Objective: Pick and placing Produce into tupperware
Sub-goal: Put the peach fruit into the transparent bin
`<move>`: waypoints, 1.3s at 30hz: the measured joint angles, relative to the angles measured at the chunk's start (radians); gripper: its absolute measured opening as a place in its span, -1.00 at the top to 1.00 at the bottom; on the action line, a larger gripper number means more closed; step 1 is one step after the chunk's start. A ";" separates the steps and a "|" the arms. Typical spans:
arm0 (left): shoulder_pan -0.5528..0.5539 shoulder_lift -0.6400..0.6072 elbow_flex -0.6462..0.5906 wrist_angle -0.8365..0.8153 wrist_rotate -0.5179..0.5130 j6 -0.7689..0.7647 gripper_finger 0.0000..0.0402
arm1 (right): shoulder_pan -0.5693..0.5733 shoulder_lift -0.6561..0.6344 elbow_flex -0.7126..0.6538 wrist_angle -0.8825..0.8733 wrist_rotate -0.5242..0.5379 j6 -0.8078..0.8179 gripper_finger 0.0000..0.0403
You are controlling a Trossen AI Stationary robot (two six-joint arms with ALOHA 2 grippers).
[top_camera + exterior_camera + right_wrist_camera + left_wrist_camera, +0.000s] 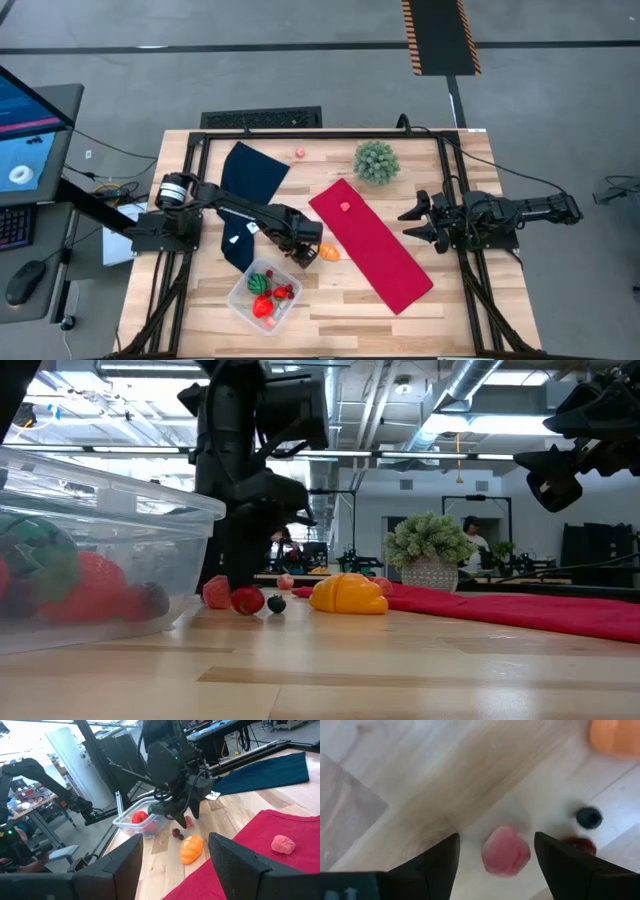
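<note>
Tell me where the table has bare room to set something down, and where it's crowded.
Bare wood lies along the near edge between the tupperware and the red cloth, and beyond the cloth's near end. It is crowded between the tupperware and the orange piece, where the left pincer stands open over a pink piece beside small berries. The right pincer waits open past the cloth.

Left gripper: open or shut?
Open: the left gripper has its fingers spread either side of a pink toy fruit on the wooden table.
</note>
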 joint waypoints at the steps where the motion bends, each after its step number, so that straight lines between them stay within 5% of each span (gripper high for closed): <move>1: 0.000 -0.003 0.000 0.004 -0.014 -0.001 -0.23 | 0.000 0.000 0.000 0.000 0.000 0.000 -0.24; 14: -0.014 -0.011 -0.029 0.003 -0.003 -0.030 -0.21 | 0.000 0.000 0.000 0.000 0.000 0.000 -0.24; 26: -0.014 -0.011 -0.031 -0.004 -0.026 -0.029 0.41 | 0.000 0.000 0.000 0.000 0.000 0.000 -0.24; 39: -0.056 -0.121 -0.031 0.019 -0.161 -0.004 0.50 | 0.000 0.000 0.000 0.000 0.000 0.000 -0.24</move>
